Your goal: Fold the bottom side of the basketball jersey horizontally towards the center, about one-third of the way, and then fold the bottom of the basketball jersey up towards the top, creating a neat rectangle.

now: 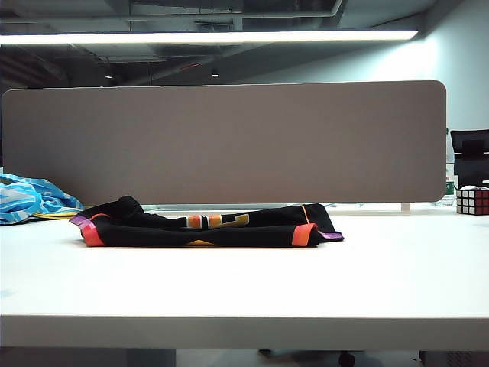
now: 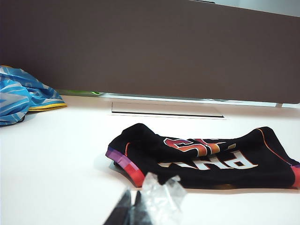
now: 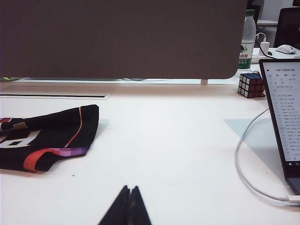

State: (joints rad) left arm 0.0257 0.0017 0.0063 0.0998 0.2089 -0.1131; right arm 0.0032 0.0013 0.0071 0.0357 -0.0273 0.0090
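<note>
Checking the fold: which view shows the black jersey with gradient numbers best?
The left wrist view: the whole black jersey with gradient numbers, lettering up. The exterior view shows it edge-on; the right wrist view shows one end.

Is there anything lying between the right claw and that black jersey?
No. In the right wrist view, only bare white table separates the shut right gripper from the basketball jersey; the left gripper is elsewhere.

On my white desk (image 1: pixel 244 283): blue patterned cloth (image 1: pixel 23 197) at nine o'clock, puzzle cube (image 1: pixel 473 200) at three, grey partition (image 1: pixel 229 141) at twelve.
</note>
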